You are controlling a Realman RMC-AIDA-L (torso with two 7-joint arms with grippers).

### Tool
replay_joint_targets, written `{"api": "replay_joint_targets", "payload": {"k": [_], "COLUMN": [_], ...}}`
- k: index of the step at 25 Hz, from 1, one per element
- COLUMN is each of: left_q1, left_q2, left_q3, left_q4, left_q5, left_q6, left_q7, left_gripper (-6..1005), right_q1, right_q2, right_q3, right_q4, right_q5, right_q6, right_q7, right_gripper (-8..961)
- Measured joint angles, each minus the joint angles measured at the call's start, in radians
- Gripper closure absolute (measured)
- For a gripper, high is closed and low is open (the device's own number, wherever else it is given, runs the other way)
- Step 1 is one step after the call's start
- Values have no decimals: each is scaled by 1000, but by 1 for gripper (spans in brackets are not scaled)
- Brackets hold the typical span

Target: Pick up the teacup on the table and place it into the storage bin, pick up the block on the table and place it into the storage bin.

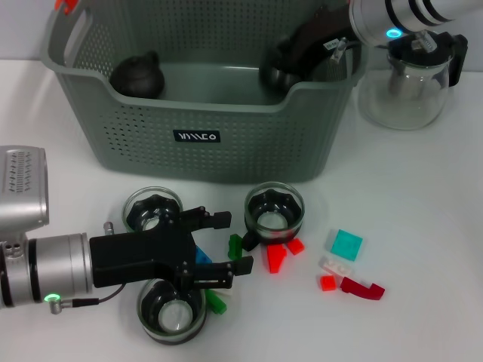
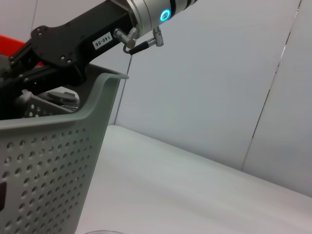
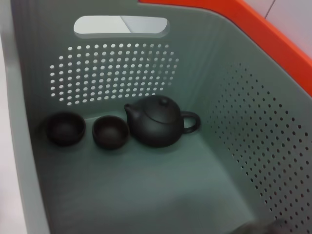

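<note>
The left gripper [image 1: 226, 245] is hovering wide open over small blocks [image 1: 277, 255] — light, hard, slippery, best pinched across flat sides; the right gripper [image 1: 281, 62], fingers hidden, is reaching into the storage bin [image 1: 226, 151].

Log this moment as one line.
left claw: open, low over blue block | right claw: inside storage bin | bin holds teapot, two dark cups
</note>
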Motion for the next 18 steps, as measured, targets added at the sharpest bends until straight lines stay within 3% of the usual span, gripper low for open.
{"api": "replay_joint_targets", "payload": {"k": [10, 14, 18], "left_q1": [6, 7, 8], "left_q2": [2, 1, 1], "left_q3": [0, -1, -2], "left_q4": [0, 0, 0], "left_q5": [0, 0, 0], "left_q6": [2, 9, 9], "left_q7": [0, 0, 0], "left_gripper": [124, 124, 124], "right_q1": [-18, -84, -181], "right_q2": [4, 24, 30], "right_q3": [3, 23, 32], "right_q4": [-43, -222, -446], "right_q5": [0, 42, 194], "right_q6": [-6, -92, -263], "right_q7": [2, -1, -30], "right_gripper": [551, 433, 301]}}
